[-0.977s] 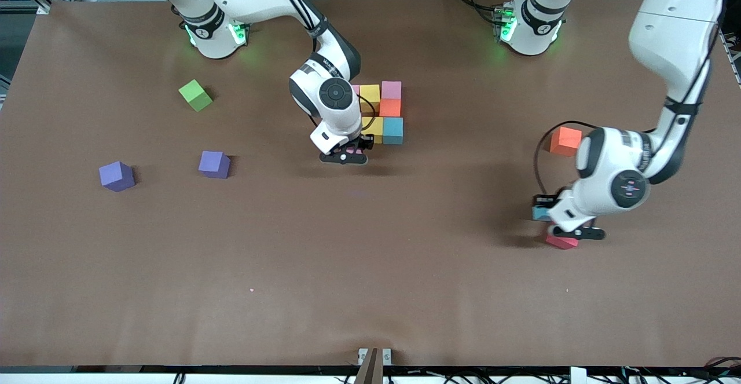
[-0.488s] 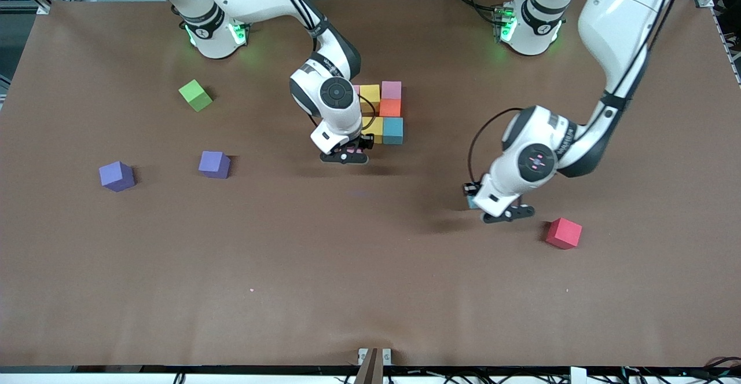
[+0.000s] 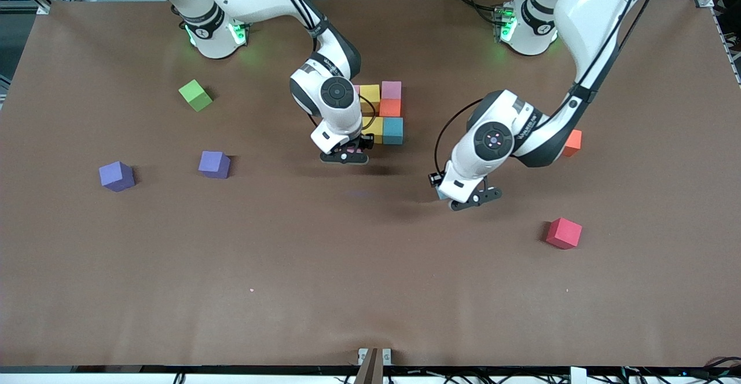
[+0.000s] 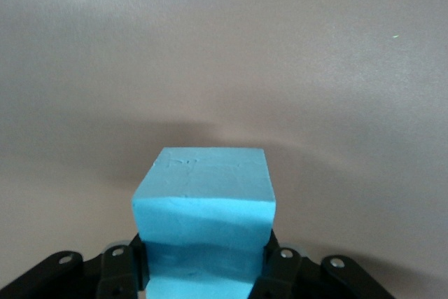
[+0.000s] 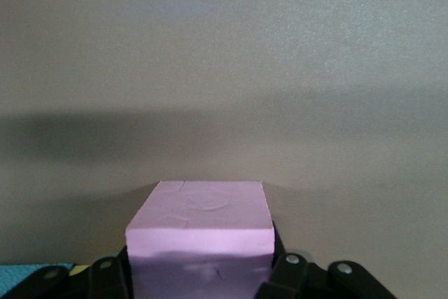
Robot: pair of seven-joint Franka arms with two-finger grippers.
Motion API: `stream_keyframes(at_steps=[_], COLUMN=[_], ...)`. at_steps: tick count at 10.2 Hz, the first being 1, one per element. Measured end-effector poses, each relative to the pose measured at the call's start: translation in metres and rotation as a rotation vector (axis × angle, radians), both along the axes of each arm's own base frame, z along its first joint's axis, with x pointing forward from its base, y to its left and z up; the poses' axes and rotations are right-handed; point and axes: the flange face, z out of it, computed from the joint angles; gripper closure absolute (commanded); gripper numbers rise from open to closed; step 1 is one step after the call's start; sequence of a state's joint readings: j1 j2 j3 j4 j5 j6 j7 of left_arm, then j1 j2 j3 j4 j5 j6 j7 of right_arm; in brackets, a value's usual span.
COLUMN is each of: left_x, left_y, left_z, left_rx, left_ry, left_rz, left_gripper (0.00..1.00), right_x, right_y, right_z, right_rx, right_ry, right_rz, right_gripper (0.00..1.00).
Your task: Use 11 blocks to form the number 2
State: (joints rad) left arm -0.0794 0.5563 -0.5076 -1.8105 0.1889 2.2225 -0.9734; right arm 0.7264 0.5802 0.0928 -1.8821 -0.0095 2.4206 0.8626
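Observation:
The partial number 2 (image 3: 382,110) is a cluster of touching blocks: pink (image 3: 391,89), yellow (image 3: 370,92), orange-red (image 3: 390,107), yellow (image 3: 375,124) and light blue (image 3: 393,130). My right gripper (image 3: 345,156) is low at the cluster's corner nearest the camera, toward the right arm's end. It is opening around a pink block (image 5: 201,218). My left gripper (image 3: 468,197) is over bare table between the cluster and the red block (image 3: 564,233). It is shut on a light blue block (image 4: 203,197). An orange block (image 3: 572,142) shows partly past the left arm.
Two purple cubes (image 3: 117,175) (image 3: 214,164) and a green cube (image 3: 195,95) lie toward the right arm's end of the brown table (image 3: 324,268). The right arm's wrist hides part of the cluster.
My left gripper has carried the light blue block from beside the red block toward the cluster. The red block now shows fully and the orange one is partly hidden. The right arm has not moved.

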Motion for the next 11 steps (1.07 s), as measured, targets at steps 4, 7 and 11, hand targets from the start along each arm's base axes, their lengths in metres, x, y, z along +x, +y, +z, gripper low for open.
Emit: stream_keyframes(at_steps=[4, 7, 11], left_x=[-0.005, -0.026, -0.029], left_y=[-0.026, -0.057, -0.096], left_z=[0.004, -0.006, 0.0], left_rx=[-0.011, -0.013, -0.054], left_ry=[-0.008, 0.007, -0.011], left_rz=[0.004, -0.056, -0.114], left_gripper=[0.82, 0.83, 0.87], right_x=[0.012, 0.038, 0.081], right_y=[-0.002, -0.022, -0.102], right_z=[0.017, 0.08, 0.108], right_rx=[0.013, 0.031, -0.023], right_ry=[-0.034, -0.07, -0.026], right_rz=[-0.011, -0.081, -0.165], right_gripper=[0.0, 0.0, 0.0])
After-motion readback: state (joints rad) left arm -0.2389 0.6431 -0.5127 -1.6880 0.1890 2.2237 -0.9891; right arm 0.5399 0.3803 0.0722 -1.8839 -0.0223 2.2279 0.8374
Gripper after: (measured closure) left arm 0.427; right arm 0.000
